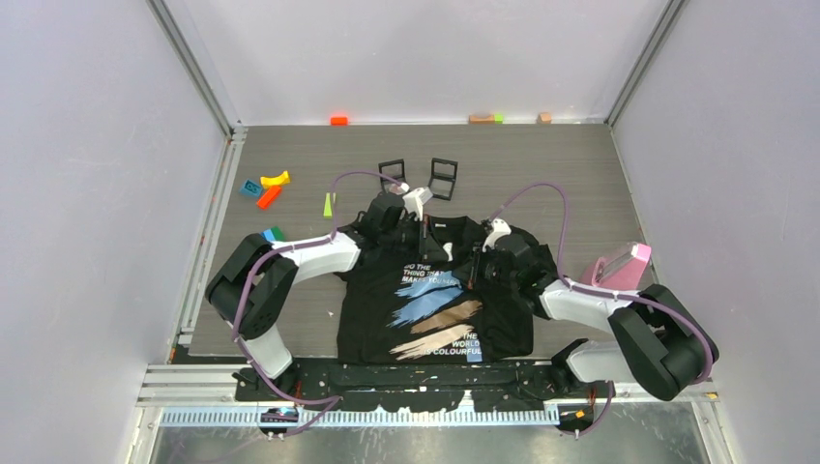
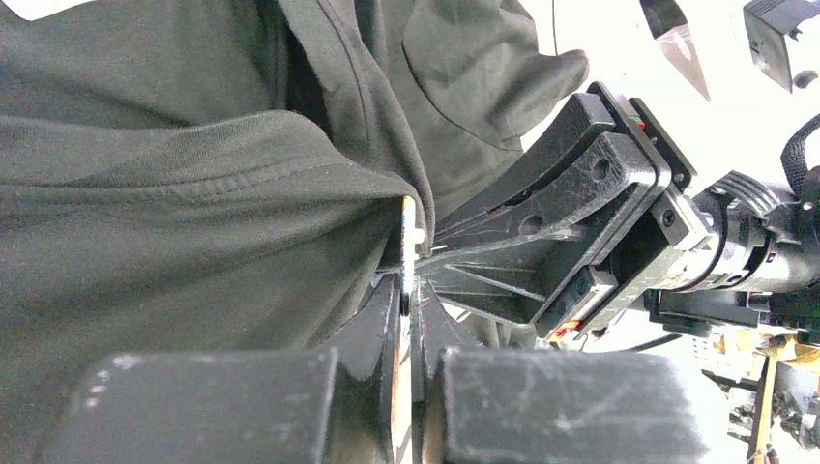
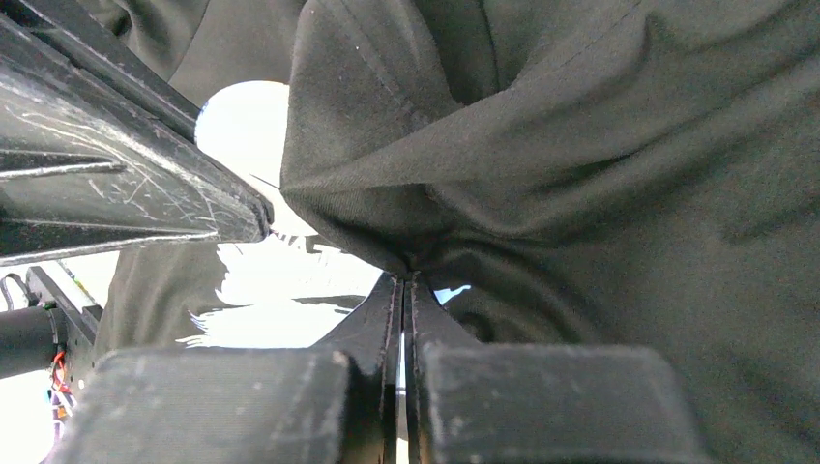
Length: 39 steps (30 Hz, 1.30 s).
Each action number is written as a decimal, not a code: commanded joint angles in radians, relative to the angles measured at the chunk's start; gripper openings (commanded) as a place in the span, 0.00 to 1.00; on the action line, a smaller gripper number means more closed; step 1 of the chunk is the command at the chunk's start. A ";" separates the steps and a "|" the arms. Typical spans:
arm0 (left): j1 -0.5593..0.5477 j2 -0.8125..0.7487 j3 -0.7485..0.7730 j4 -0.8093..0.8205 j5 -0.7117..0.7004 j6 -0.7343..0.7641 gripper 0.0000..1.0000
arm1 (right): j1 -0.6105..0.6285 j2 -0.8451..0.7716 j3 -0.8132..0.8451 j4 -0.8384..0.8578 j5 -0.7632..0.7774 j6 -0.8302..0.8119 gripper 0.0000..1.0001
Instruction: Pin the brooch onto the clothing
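The clothing, a black T-shirt [image 1: 435, 309] with white text and blue, tan and cream streaks, lies on the table. My left gripper [image 1: 423, 230] is at the collar. In the left wrist view it [image 2: 407, 290] is shut on the brooch [image 2: 408, 237], a thin pale disc seen edge-on, pressed against a raised fold of the shirt [image 2: 193, 193]. My right gripper [image 1: 481, 267] is just right of it. In the right wrist view it [image 3: 406, 282] is shut on a pinched fold of the shirt [image 3: 541, 193] and holds it up. The brooch's pin is hidden.
Two black frames [image 1: 443, 177] stand behind the shirt. A pink object [image 1: 619, 266] lies at the right. Coloured blocks [image 1: 274, 180] lie at the left, and more [image 1: 338, 120] along the back wall. The grippers' fingers nearly touch each other [image 2: 580, 193].
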 commanded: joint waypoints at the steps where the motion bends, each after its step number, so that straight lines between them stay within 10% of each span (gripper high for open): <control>1: 0.021 -0.042 -0.007 0.077 0.038 0.013 0.00 | -0.002 -0.026 0.034 0.027 -0.006 0.000 0.02; 14: 0.088 -0.047 -0.025 0.028 0.325 0.138 0.00 | -0.062 -0.354 0.071 -0.190 -0.084 -0.100 0.70; 25: 0.104 -0.027 -0.030 0.083 0.527 0.157 0.00 | -0.119 -0.530 -0.058 -0.091 -0.167 -0.109 0.76; 39: 0.106 -0.014 0.003 0.018 0.583 0.188 0.00 | -0.149 -0.269 -0.075 0.227 -0.394 -0.032 0.69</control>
